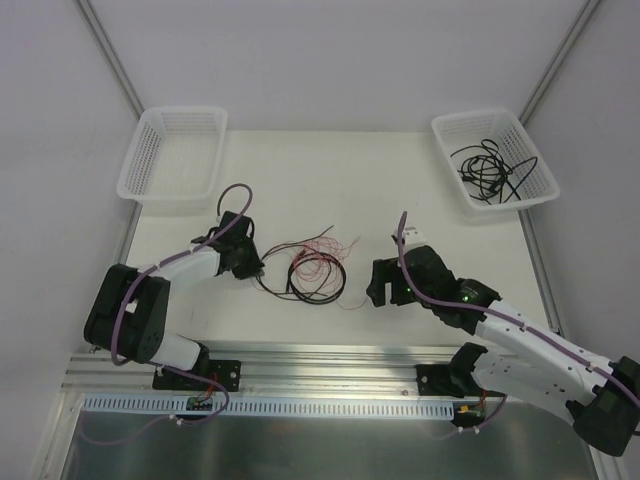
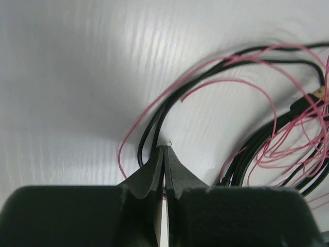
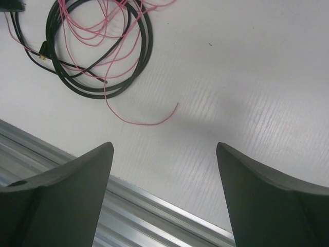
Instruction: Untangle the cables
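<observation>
Your left gripper (image 2: 163, 148) fills the bottom of its wrist view, with its 2 dark fingers (image 2: 146, 177) pressed flat together right up to the tips. 2 black strands and 1 pink wire of the cables (image 2: 257, 149) run down just beside the finger on the picture's left and slip behind it. You cannot tell from this view whether any is pinched. A tiny pale speck sits at the very tips.

From above, that gripper sits at the left edge of the cables, low over the table (image 1: 300, 190), and a black strand leads from it into the bundle. The cables lie at the middle front of the table, between your 2 grippers. They form a black loop of several turns with fine pink wires threaded through it and fanning toward the far side.

Your right gripper (image 3: 164, 149) stands wide apart, with nothing between its fingers (image 3: 77, 180). It hangs to the right of the bundle, clear of it, over bare table and the metal rail (image 3: 154, 211). In its wrist view the bundle lies at top left, with a gold-tipped plug (image 3: 43, 54) at its left side. 1 loose pink end (image 3: 149, 121) curls out toward the gripper without reaching it.

2 white baskets stand at the far corners. The right basket (image 1: 538, 165) holds a tangle of black cords (image 1: 490, 170), and the left basket (image 1: 135, 165) stands at the far left.
</observation>
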`<state>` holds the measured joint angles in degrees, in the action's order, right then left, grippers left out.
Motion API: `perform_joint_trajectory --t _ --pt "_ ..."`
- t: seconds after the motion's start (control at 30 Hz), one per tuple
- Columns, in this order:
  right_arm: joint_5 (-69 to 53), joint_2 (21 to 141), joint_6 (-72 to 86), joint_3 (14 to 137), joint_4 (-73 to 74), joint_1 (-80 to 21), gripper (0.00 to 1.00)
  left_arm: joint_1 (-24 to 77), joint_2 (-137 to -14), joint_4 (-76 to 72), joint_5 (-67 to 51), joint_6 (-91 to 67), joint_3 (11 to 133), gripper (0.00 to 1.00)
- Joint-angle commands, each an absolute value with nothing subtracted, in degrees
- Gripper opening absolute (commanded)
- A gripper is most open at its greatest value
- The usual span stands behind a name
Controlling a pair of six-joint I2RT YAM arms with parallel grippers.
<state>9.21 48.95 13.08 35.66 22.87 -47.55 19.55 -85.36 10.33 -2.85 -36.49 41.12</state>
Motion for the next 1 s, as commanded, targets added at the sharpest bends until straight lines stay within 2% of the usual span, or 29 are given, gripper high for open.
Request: perform_joint_trajectory --t 0.0,0.1,0.17,0.2,0.23,0.33,0.37,0.43,0.5,0.67,0.97 --pt "8.26 50.53 13.8 35.95 20.74 -48.43 0.85 19.25 -77.99 9.33 -7.88 -42.01 35.17 0.0" --pt "7.91 51.5 13.71 35.95 19.69 -48.87 0.86 21.09 -72.8 8.88 -10.46 -40.96 33.31 0.0" --pt "7.73 52.47 13.62 36.38 19.25 -49.22 0.85 23.11 -70.24 8.96 -10.46 -40.61 33.48 0.07" --pt "7.65 52.73 13.62 36.82 18.99 -49.31 0.85 23.55 -68.14 9.05 -10.2 -40.61 33.66 0.15" --pt "7.65 53.26 13.54 37.09 18.98 -49.39 0.86 23.73 -67.16 9.14 -9.33 -40.87 34.45 0.28" --pt "7.82 53.52 13.01 38.23 19.25 -50.01 0.85 23.91 -64.08 9.23 -6.95 -44.2 36.55 0.52" --pt "7.91 53.35 12.83 38.41 19.6 -50.1 0.86 23.91 -63.81 9.14 -4.77 -45.86 37.0 0.71" --pt "8.35 53.09 12.83 38.67 19.86 -50.18 0.85 23.99 -63.81 9.05 -2.73 -52.18 38.22 0.78" --pt "8.61 52.39 12.92 38.58 20.13 -50.27 0.85 25.21 -65.29 9.05 -0.36 -56.23 39.54 0.78" --pt "8.88 50.98 13.1 38.15 20.39 -50.45 0.85 28.91 -70.92 8.96 6.23 -61.95 44.64 0.7" --pt "9.84 46.76 13.54 36.56 21.18 -50.62 0.85 31.2 -82.7 6.86 7.56 -68.12 48.69 0.5"
